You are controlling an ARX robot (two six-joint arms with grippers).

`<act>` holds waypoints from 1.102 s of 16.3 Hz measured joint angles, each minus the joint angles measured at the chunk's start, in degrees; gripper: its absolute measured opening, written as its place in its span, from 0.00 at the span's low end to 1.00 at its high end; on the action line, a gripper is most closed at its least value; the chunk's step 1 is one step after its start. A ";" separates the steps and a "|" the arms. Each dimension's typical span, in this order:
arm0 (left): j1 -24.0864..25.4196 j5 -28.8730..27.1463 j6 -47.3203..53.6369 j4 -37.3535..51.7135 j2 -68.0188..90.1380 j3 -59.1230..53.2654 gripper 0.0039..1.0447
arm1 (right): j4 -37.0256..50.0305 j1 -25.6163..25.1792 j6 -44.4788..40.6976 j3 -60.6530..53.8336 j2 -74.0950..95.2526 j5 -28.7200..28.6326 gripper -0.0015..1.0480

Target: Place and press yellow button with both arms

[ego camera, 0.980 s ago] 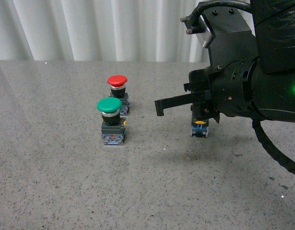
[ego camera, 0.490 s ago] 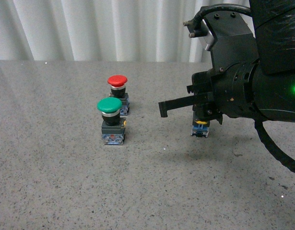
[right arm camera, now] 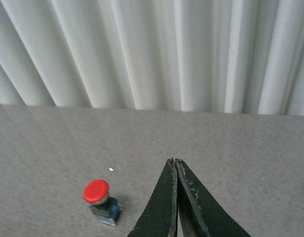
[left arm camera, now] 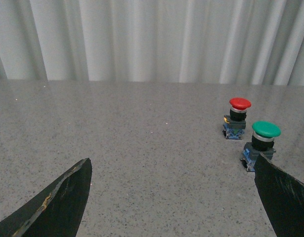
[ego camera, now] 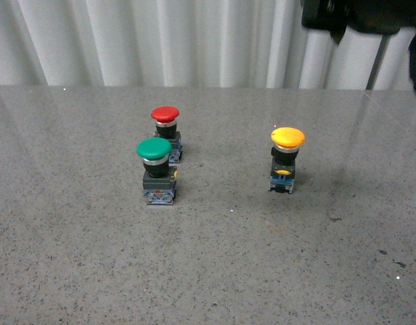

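1 yellow button [ego camera: 287, 138] stands alone (right pincer [right arm camera: 175, 165] closed).

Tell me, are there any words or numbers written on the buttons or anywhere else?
None can be read.
The yellow button, green button and red button have plain caps.
The small blue and yellow bits on their bases are too small to show any writing.
The table, the curtain and both grippers show no text.

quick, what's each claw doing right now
Left claw: open, fingers spread wide, holding nothing.
Right claw: closed, fingers pressed together, holding nothing; it is clear of the yellow button.
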 joint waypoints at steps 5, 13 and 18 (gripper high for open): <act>0.00 -0.02 0.00 0.00 0.00 0.00 0.94 | -4.07 1.07 5.01 -6.51 -14.71 -0.98 0.02; 0.00 -0.04 -0.02 -0.02 0.00 0.00 0.94 | -19.76 -17.51 -8.20 -33.18 -57.96 0.07 0.02; 0.00 -0.02 0.00 0.00 0.00 0.00 0.94 | -18.97 -23.98 -8.98 -41.57 -65.37 -7.19 0.02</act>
